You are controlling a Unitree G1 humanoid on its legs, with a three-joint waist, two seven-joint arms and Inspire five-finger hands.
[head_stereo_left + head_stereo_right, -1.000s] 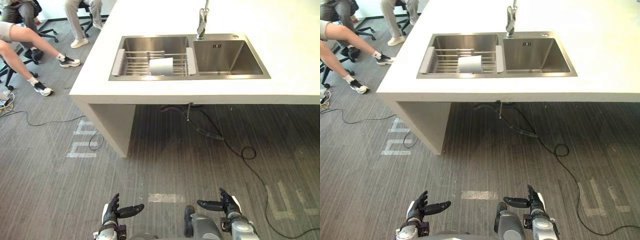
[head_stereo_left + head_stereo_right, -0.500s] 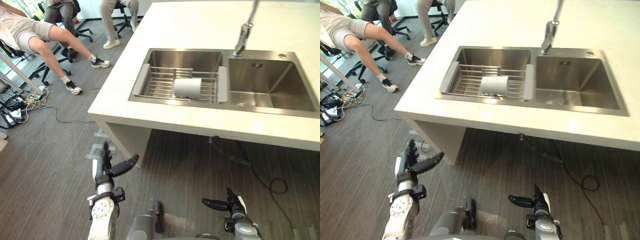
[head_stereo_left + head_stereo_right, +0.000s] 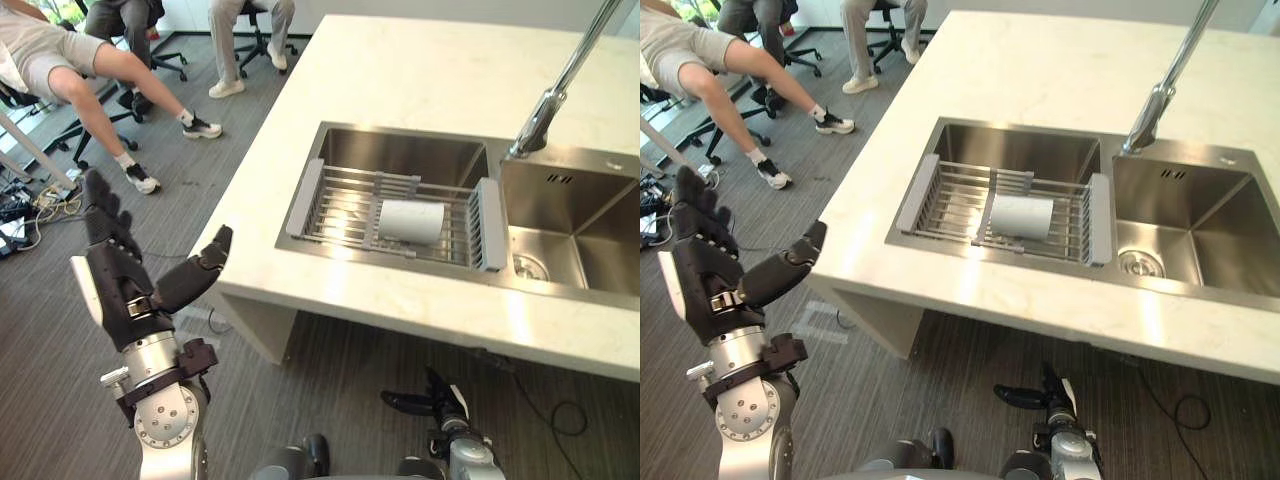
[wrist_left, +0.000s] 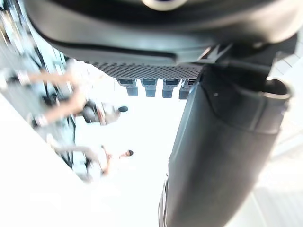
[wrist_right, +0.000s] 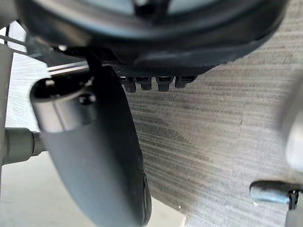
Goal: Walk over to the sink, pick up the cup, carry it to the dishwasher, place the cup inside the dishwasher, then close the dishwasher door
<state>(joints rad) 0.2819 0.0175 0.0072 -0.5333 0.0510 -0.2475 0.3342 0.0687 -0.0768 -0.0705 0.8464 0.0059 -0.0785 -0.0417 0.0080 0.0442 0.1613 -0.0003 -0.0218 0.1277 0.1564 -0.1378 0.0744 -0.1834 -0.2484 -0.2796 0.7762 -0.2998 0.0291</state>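
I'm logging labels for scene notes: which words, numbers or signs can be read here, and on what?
None can be read.
The cup, the sink and the counter show no print.
White marks on the floor beside the counter's leg are partly hidden and cannot be made out.

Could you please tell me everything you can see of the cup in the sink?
The cup is plain white and cylindrical, with a matte look and no visible handle. It lies on its side on the wire rack that spans the sink's left basin, with its length running along the rack. Nothing but the rack touches it. I cannot tell which end is the open one.
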